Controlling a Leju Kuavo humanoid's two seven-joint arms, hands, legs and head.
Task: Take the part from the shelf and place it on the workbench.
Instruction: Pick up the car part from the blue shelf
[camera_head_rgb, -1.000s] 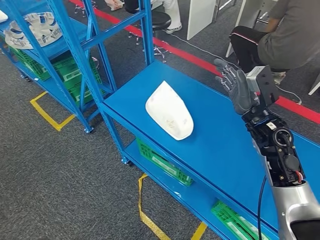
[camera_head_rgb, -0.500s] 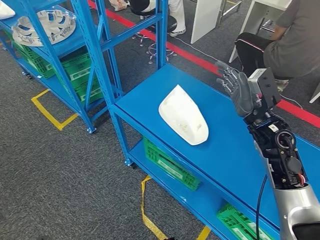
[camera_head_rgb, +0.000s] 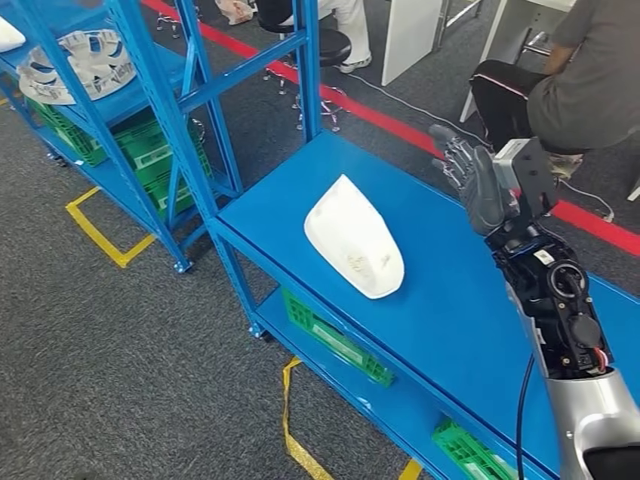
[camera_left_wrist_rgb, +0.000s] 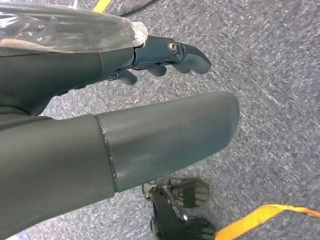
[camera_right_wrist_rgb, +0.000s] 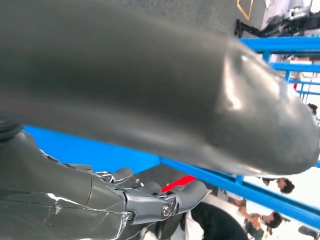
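Presently, part (camera_head_rgb: 352, 238): white moulded shell on bench (camera_head_rgb: 453, 290); judged light, stiff, smooth.
Hold: long edges recommended.
Right hand (camera_head_rgb: 474, 176): beyond part, fingers spread, nothing held.

Seated person (camera_head_rgb: 581, 80) cropped by frame edge

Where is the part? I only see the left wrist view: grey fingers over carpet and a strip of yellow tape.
Observer: The head view shows a white part lying on the blue workbench.
Operator: Is a hand holding it?
Observer: No. The right hand hovers above the workbench's far side, apart from the part, fingers spread, holding nothing.
Operator: Is anyone nearby?
Observer: A person sits just beyond the workbench, past a red floor line.
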